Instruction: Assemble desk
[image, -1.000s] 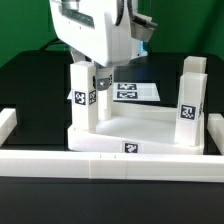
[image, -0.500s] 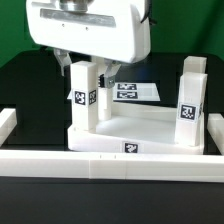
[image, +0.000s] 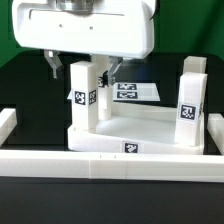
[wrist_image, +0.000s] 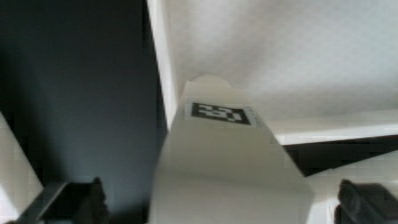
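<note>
While the arm's big white housing fills the upper part of my exterior view, I can see the gripper (image: 79, 68) hanging over the left-hand leg (image: 84, 98) of the desk, its two dark fingers (image: 53, 66) spread wide, one on each side of the leg's top. I can't see either finger touching the leg; from the exterior view they look to stand just off its faces.

The wrist view agrees: the leg (wrist_image: 222, 165) rises as a tall white block between the two dark fingertips (wrist_image: 71, 200), with open space on both sides, and a black-and-white tag (wrist_image: 221, 113) shows near its upper end. So I read the fingers as apart and holding nothing.

The desk top (image: 140, 137) lies flat on the black table (image: 30, 85), rim upward, just behind the long white border rail (image: 110, 165) that runs across the front. The left-hand leg stands upright in the top's corner on the exterior view's left, carrying tags on two faces. A second leg (image: 188, 100) stands upright at the exterior view's right corner, also tagged. A tag also sits on the top's front wall.

Behind the desk, flat on the table, lies the marker board (image: 135, 92), partly hidden by the arm.
</note>
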